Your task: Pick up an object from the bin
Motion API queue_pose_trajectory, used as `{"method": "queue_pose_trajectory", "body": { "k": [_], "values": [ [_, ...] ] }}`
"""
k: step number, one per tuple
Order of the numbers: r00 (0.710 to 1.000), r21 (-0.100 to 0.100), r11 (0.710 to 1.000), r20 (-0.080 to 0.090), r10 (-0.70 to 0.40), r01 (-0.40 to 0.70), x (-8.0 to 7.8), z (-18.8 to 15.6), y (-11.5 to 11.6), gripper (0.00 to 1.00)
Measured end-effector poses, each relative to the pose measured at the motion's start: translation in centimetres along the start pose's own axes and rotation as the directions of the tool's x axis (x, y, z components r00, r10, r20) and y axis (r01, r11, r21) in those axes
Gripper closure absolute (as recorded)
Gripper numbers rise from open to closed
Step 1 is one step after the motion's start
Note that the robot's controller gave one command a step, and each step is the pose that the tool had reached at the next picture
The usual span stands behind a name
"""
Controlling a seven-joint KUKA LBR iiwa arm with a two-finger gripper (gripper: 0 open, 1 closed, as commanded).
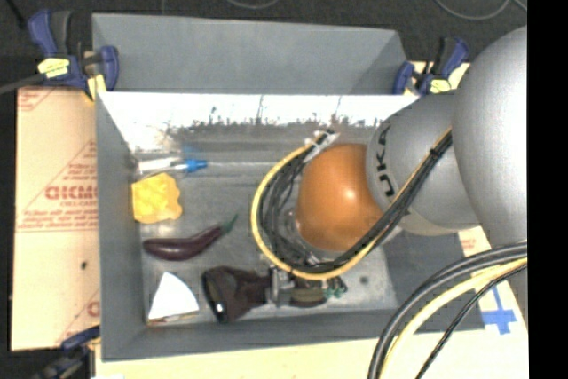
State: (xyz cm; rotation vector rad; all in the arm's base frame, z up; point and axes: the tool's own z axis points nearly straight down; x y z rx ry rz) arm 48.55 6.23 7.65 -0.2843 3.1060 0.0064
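Hand: low over the near floor of the bin, tucked under the orange cover and its loop of cables; only some pale metal parts visible at the cover's near edge.
Hand opening: cannot tell, hidden beneath the cover; nothing seen in its hold.
Nearest thing: dark lump, brownish-black, rounded and faintly glossy, lying just left of the hand; touching or merely beside, cannot tell.
Next outward: white wedge, flat, matte and triangular, in the near left corner, just left of the dark lump.
Further left and farther: toy aubergine, deep purple, smooth, long and curved, with a thin green stem at its right end.
Beyond that: yellow block, soft-looking, lumpy, spongy at the edges.
Far left: pen-like tube, clear and slim with a blue tip, lying along the far wall.
Bin itself: grey sheet metal, scuffed and speckled along the far wall.
Done so far: hand down at floor level beside a likely target, judging by the position.
Left to do: a confirmed hold and a lift clear of the bin; neither visible yet.
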Motion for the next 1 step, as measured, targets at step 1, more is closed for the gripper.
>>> {"method": "queue_pose_trajectory", "body": {
  "k": [1],
  "values": [
    [1.000, 0.000, 1.000, 0.000, 0.000, 0.000, 0.02, -0.56, -0.03, 1.00]
  ]
}}
